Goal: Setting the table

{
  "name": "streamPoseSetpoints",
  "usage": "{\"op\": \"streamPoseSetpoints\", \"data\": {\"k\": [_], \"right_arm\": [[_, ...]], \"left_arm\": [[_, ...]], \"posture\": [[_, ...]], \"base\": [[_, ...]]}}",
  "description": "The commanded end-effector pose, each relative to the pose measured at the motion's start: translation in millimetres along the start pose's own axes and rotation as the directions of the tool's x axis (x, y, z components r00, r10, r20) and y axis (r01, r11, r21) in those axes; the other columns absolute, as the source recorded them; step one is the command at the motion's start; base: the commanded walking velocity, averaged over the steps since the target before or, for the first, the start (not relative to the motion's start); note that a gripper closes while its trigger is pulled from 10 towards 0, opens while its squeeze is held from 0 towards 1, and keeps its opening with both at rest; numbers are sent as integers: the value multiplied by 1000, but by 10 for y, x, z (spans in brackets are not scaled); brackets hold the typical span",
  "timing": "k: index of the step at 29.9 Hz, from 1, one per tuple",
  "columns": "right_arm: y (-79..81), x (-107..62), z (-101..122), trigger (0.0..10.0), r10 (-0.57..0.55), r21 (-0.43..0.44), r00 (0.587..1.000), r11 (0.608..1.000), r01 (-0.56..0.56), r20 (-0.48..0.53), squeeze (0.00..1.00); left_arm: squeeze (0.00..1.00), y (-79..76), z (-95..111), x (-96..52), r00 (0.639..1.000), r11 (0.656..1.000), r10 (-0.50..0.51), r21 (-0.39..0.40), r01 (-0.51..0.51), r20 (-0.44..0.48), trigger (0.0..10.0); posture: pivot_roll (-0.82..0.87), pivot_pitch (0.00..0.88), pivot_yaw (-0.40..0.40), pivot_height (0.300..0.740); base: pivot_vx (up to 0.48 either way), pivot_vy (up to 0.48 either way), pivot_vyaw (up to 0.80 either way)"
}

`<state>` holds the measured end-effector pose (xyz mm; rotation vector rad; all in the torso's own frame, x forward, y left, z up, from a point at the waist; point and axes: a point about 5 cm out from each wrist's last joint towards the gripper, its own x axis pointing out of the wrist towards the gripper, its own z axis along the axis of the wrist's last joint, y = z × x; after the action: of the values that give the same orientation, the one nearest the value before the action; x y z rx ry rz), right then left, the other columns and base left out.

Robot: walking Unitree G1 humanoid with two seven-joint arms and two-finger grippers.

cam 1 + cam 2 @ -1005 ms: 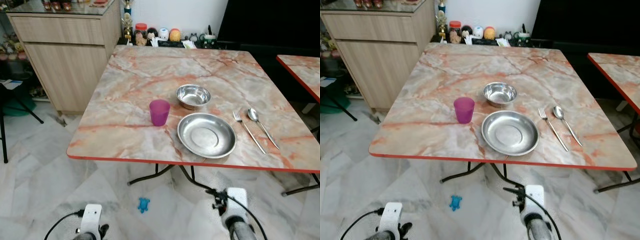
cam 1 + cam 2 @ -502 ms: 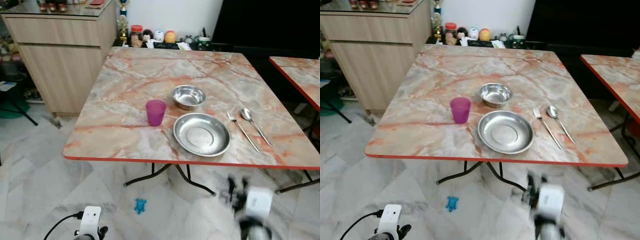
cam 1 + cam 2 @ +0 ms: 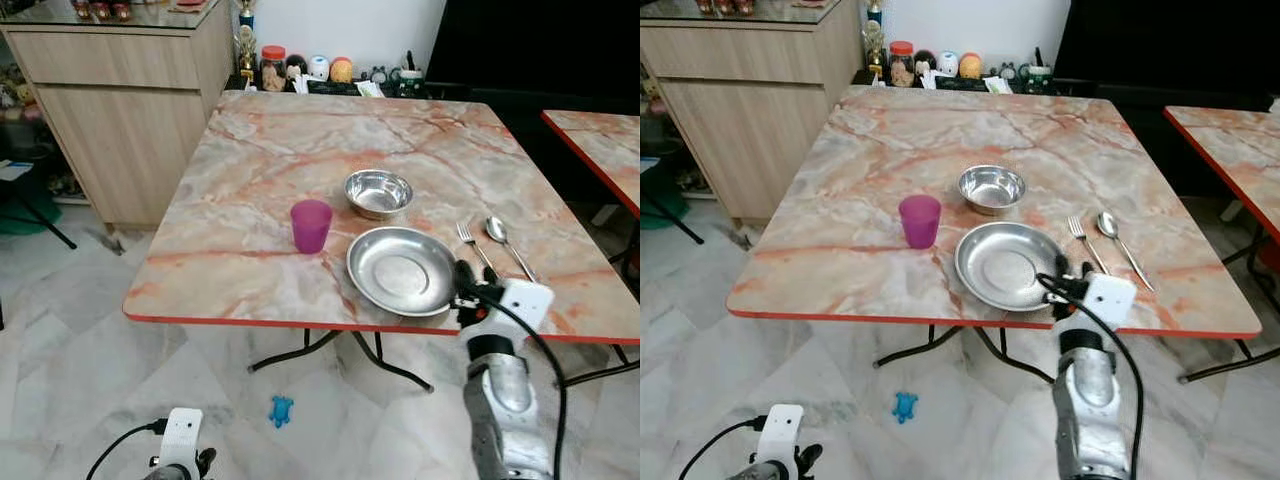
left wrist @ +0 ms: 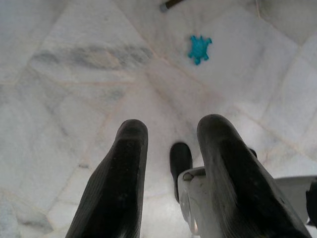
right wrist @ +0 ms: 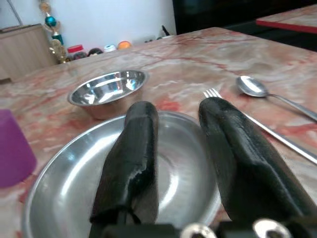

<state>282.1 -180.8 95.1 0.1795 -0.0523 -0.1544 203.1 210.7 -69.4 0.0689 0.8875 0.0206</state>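
On the marble table (image 3: 250,190) a steel plate (image 3: 403,270) lies near the front edge. Behind it sits a small steel bowl (image 3: 379,192), with a purple cup (image 3: 311,226) to their left. A fork (image 3: 473,245) and a spoon (image 3: 505,240) lie side by side right of the plate. My right gripper (image 3: 465,285) is raised at the table's front edge. Its open fingers (image 5: 133,163) hover over the plate's near rim (image 5: 64,168) with nothing between them. My left gripper (image 4: 173,129) hangs low over the floor, open and holding nothing.
A wooden cabinet (image 3: 130,110) stands at the back left. Jars and ornaments (image 3: 320,72) line the wall behind the table. A second table (image 3: 600,150) is at the right. A blue turtle toy (image 3: 284,410) lies on the tiled floor by the table's black legs (image 3: 330,350).
My right arm has risen from down near the floor to the table's front edge, its gripper now by the plate. The camera has shifted slightly; the tableware has not moved.
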Motion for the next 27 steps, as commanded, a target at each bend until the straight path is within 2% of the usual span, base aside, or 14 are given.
{"op": "streamPoseSetpoints", "data": {"k": [1, 9, 22, 23, 27], "right_arm": [[49, -21, 7, 10000, 13, 10, 1000, 1000, -13, -3, 0], [48, -29, 5, 10000, 14, 15, 1000, 1000, -13, -14, 0], [66, -59, 29, 10000, 3, 37, 1000, 999, -3, -16, 0], [61, -64, 21, 10000, 3, 55, 1000, 998, -1, -23, 1000], [28, -62, -27, 10000, -16, 169, 998, 985, 28, -67, 1000]], "left_arm": [[0, 19, -67, -14, 1000, 1000, 12, -3, -12, -17, 10000], [0, 10, -62, -12, 1000, 1000, 17, -26, -18, -13, 10000], [0, 14, -70, -14, 1000, 1000, 19, -22, -20, -16, 10000], [0, 15, -73, -15, 1000, 1000, 20, -22, -20, -17, 10000], [0, 16, -76, -15, 1000, 1000, 19, -21, -20, -19, 10000]], "posture": [[95, 0, -85, 740], [92, 0, -86, 740], [89, 0, -88, 740], [88, 0, -87, 740], [90, 0, -87, 740]], "base": [[281, 0, 0], [281, 0, 0], [0, 0, 0], [0, 0, 0], [0, 0, 0]]}}
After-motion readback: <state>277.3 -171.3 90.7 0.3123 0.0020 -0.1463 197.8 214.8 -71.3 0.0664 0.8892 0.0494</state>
